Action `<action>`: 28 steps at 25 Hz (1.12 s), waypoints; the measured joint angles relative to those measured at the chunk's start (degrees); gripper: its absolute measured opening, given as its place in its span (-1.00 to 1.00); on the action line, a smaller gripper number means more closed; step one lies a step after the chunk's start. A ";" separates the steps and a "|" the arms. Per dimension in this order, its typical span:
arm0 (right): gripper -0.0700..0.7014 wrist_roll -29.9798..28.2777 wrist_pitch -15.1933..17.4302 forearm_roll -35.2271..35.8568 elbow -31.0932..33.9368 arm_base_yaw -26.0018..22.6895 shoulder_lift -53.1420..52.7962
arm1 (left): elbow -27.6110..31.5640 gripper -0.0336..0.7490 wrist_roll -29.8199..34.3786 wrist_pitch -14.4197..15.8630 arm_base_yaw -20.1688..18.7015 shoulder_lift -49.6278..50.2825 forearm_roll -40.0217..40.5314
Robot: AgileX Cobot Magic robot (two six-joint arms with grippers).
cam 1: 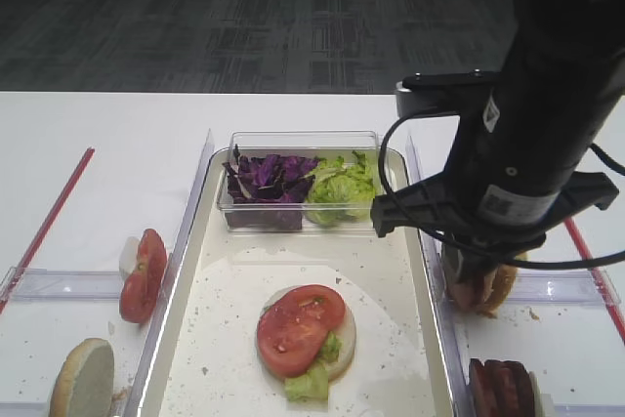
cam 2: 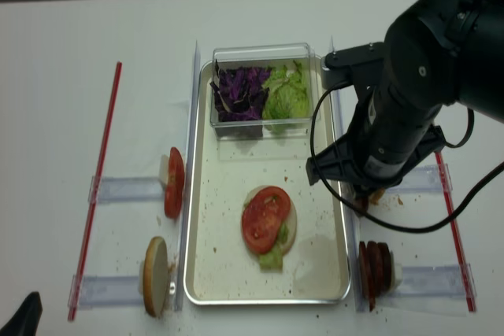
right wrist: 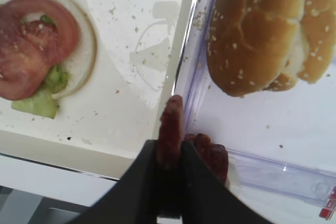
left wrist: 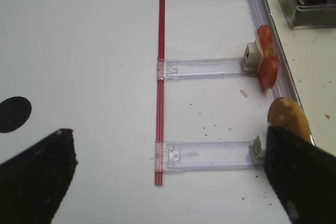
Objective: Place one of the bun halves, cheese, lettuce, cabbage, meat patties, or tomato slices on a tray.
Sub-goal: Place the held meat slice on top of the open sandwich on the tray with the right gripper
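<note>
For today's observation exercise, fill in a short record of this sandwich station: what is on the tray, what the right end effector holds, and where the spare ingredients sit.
tray contents: tray holds a bun half topped with lettuce and a tomato slice
clear box: cabbage left, lettuce right
right end effector: shut on a meat patty, right of the tray
left end effector: open, empty
spare meat patties: right of tray

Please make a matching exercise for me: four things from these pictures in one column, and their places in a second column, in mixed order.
Things:
1. tomato slice
2. cabbage
3. meat patty
4. right end effector

Places:
A. left half of the clear box
B. gripped on edge
C. on the bun half in the tray
D. right of the tray, beside the buns

Pairs: 1-C, 2-A, 3-B, 4-D
</note>
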 joint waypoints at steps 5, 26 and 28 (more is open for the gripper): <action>-0.53 1.09 1.87 -2.78 -1.03 -0.40 0.00 | 0.00 0.80 0.00 0.00 0.00 0.00 0.00; -0.53 -17.76 -2.08 23.31 -1.03 -7.52 0.00 | 0.00 0.80 0.00 0.00 0.00 0.00 0.00; -0.53 -23.61 -3.13 31.87 -1.03 -7.52 0.00 | 0.00 0.80 0.00 0.00 0.00 0.00 0.00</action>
